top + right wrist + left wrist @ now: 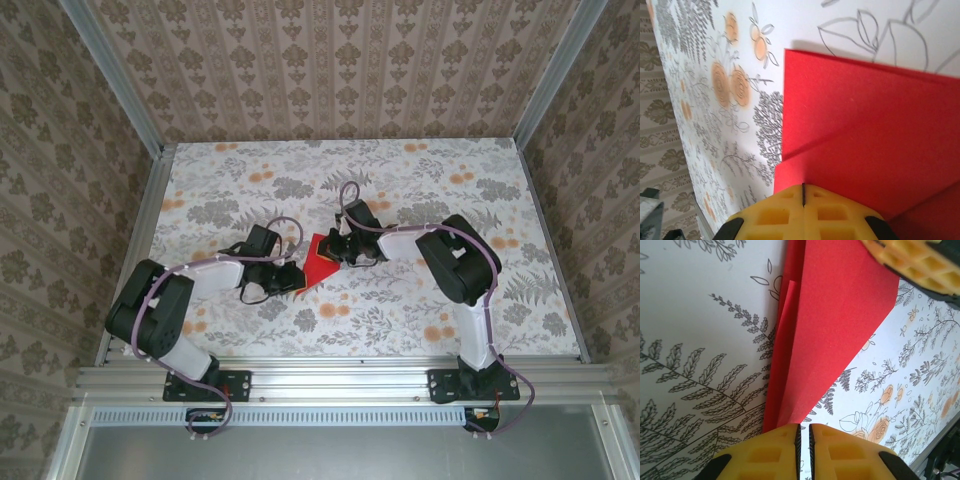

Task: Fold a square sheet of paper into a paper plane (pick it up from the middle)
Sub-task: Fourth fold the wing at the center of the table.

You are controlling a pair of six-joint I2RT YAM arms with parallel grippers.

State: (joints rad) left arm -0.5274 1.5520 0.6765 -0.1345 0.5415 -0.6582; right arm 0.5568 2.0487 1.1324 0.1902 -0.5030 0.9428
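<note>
Left gripper (804, 437): jaws drawn to a thin slit at the narrow tip of the folded red paper (832, 325). The tip runs under the fingertips (765, 452); pinched or just pressed, cannot tell. Paper lies mid-table (450, 310), between both arms, partly covered from above. Right gripper (803, 192): jaws fully together, resting on the paper's layered folds, whose right side is cut off.

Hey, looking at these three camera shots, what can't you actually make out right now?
Top view: the paper is too small to read its folds.
Left wrist: left gripper covers the paper's tip; pinched or not, unclear.
Right wrist: right gripper hides the paper's near edge; the frame's right edge cuts the rest.
</note>
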